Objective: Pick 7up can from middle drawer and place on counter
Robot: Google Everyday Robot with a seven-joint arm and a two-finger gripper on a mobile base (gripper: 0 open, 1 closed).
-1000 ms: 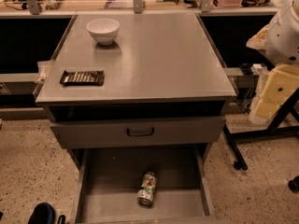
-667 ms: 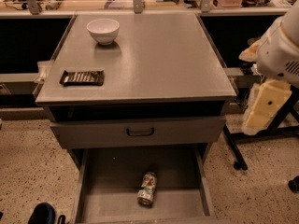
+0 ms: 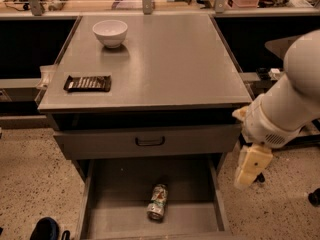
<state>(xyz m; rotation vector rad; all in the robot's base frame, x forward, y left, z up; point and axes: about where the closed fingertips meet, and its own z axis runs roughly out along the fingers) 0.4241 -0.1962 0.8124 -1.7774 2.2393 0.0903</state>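
Slim 7up can [image 3: 158, 202] in shallow grey drawer [image 3: 120, 184]; gripper [image 3: 250, 170] beside, right

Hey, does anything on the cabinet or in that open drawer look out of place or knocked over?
Only the 7up can: it lies on its side, slightly askew, in the middle drawer. The bowl and snack bar sit tidily on the counter. The end effector hangs right of the cabinet, beside the drawer.

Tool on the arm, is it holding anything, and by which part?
Nothing is held. The tool hangs just outside the open middle drawer, past its side wall; the 7up can lies on its side in that drawer, apart from it.
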